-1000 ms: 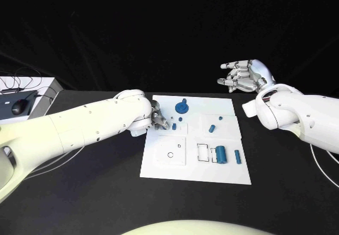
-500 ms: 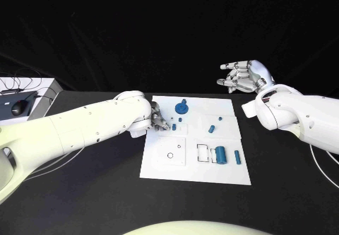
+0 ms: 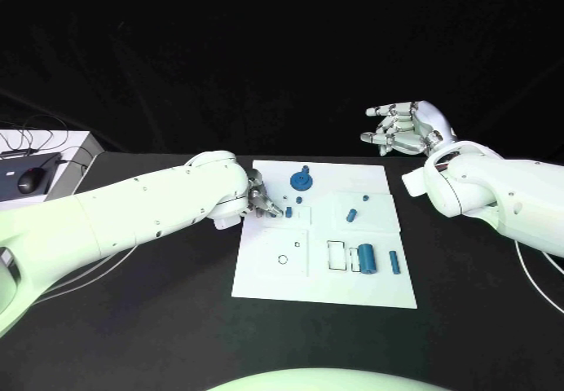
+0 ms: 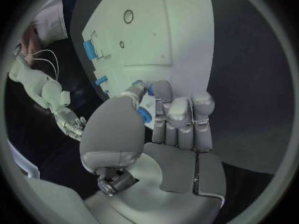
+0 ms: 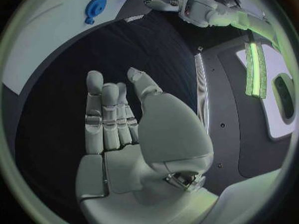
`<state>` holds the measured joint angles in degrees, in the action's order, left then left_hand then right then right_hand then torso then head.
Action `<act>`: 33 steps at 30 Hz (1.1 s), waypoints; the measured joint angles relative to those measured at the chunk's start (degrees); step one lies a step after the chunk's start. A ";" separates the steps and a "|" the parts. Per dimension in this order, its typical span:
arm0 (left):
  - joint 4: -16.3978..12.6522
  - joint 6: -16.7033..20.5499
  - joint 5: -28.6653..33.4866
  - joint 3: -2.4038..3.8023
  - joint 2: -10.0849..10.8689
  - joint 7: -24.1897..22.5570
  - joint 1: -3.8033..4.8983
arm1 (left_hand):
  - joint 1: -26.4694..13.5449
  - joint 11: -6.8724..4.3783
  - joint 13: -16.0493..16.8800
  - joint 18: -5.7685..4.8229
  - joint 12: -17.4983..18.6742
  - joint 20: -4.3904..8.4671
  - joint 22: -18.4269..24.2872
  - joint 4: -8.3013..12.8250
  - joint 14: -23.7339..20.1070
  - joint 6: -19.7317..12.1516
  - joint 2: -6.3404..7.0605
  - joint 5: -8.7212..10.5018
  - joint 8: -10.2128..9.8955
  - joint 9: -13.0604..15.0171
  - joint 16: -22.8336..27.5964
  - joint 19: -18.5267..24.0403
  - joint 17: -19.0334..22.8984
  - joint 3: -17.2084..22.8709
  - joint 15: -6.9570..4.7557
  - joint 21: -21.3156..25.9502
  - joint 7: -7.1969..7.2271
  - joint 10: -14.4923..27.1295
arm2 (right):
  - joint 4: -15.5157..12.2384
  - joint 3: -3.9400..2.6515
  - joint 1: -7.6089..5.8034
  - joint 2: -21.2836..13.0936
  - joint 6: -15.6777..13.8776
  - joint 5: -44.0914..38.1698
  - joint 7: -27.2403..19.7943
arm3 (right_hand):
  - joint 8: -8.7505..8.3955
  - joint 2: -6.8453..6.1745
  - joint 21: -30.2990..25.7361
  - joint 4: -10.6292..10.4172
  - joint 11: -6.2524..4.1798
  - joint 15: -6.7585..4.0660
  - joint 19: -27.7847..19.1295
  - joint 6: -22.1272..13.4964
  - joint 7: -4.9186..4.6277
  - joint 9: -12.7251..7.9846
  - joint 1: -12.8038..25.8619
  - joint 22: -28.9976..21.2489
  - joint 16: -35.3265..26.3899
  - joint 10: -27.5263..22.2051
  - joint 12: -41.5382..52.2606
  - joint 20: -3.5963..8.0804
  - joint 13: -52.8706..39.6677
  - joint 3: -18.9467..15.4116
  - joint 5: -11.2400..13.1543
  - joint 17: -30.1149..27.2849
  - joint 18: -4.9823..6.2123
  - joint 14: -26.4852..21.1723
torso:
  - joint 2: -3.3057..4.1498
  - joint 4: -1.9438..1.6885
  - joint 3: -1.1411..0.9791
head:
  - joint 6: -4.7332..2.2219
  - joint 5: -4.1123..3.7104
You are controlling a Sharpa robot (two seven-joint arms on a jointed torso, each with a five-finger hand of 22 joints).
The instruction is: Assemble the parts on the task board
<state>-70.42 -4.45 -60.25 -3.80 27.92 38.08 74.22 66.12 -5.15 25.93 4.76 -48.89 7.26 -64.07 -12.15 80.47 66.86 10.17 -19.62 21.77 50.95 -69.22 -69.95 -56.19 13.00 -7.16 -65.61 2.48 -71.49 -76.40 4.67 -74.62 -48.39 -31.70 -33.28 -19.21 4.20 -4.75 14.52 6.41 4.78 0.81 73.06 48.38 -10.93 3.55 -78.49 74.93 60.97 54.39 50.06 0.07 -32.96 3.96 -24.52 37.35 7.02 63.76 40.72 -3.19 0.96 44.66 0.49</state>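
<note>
Centrally, the white rectangular task board (image 3: pixel 326 269) is lying flat on the black table (image 3: pixel 141 326), bearing small blue plastic parts. A blue round knobbed part (image 3: pixel 302 178) is sitting near the board's far edge, a short blue peg (image 3: pixel 351 214) in the middle right, and a larger blue cylinder (image 3: pixel 367 257) beside a slim blue pin (image 3: pixel 395 261) toward the near right. The left hand (image 3: pixel 261 201) is resting at the board's left edge, its fingers pressed together and its thumb tip meeting a small blue peg (image 3: pixel 289 211); in the left wrist view a blue piece (image 4: pixel 144 115) is lying partly hidden behind the thumb, so whether it is being pinched cannot be told. The right hand (image 3: pixel 403 128) is hanging above the table beyond the board's far right corner, well apart from the parts, fingers loosely curled with gaps between them, holding nothing. A white box (image 3: pixel 41 155) with a black mouse (image 3: pixel 31 182) is standing cut off at the table's left edge. Bare board is lying open along the near left.
</note>
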 measured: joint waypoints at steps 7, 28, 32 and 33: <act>-0.79 0.00 0.06 0.17 0.65 -0.09 -0.01 | 0.98 0.01 0.00 0.00 0.00 0.00 -0.16 -1.71 0.00 0.01 0.71 0.00 0.00 0.00 0.00 0.00 -0.04 -2.74 0.00 0.00 0.01 0.00 | 0.07 0.00 0.00 0.00 0.03 0.00 0.00 | 0.00 0.00 0.00 0.00 0.00 0.00 0.00 -0.08 0.08 0.00 0.00 -0.01 0.00 0.00 0.00 0.00 0.00 0.00 0.00 0.00 -0.02 0.00 | -0.01 -0.01 0.00 | -0.02 -0.03; -3.53 1.12 1.68 3.82 3.49 -1.12 -0.21 | 3.82 1.67 -0.55 0.00 0.73 -1.24 3.10 -3.67 -1.55 -2.16 -2.36 0.59 -1.33 -0.68 3.69 2.87 4.84 -20.81 1.06 4.57 -1.93 2.85 | 0.31 0.02 0.06 0.09 0.09 0.00 -0.03 | 0.00 0.31 0.00 0.16 -0.06 0.00 0.00 -0.40 0.01 0.00 0.31 -0.02 0.00 -0.25 0.00 0.00 0.00 0.16 0.00 0.01 -0.07 0.00 | -0.03 -0.01 0.03 | -0.32 0.04; -3.95 2.62 4.29 5.62 4.79 -2.72 -0.27 | 5.82 4.18 -3.98 1.86 4.22 -3.45 8.57 -3.14 -5.93 -5.16 -4.36 0.59 -5.76 -7.40 7.62 8.11 11.05 -21.14 3.22 11.43 -4.66 6.74 | 0.31 0.02 0.07 0.04 0.09 0.00 -0.06 | 0.00 0.31 0.00 0.16 -0.06 0.00 0.00 -0.40 0.02 0.00 0.31 0.02 0.00 -0.26 0.00 0.00 0.00 0.16 0.00 0.01 -0.33 0.00 | -0.03 -0.01 0.01 | -0.44 -0.04; -3.98 3.10 5.11 5.89 5.12 -3.27 -0.27 | 6.49 4.69 -4.59 1.88 4.90 -3.81 9.21 -2.72 -7.19 -5.98 -5.03 0.59 -6.41 -8.51 8.52 9.02 11.82 -21.04 3.61 12.50 -5.33 7.84 | 0.31 0.02 0.07 0.02 0.09 0.00 -0.06 | 0.00 0.31 0.00 0.16 -0.06 0.00 0.00 -0.41 0.02 0.00 0.31 0.02 0.00 -0.25 0.00 0.00 0.00 0.16 0.00 0.01 -0.21 0.00 | -0.03 -0.01 0.00 | -0.47 -0.05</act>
<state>-74.40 -1.36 -55.14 2.08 33.05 34.81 73.95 72.61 -0.46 21.34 6.63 -43.99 3.45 -54.86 -14.86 73.28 60.88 5.14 -19.03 15.36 42.44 -60.71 -60.93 -44.36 -8.05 -3.55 -53.12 -2.86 -63.64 -76.09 4.69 -74.55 -48.37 -31.61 -33.28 -19.28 4.20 -4.44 14.52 6.58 4.72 0.81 73.06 47.98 -10.91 3.55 -78.18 74.95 60.97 54.14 50.06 0.07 -32.96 4.13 -24.52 37.36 6.81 63.76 40.69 -3.19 0.96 44.20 0.44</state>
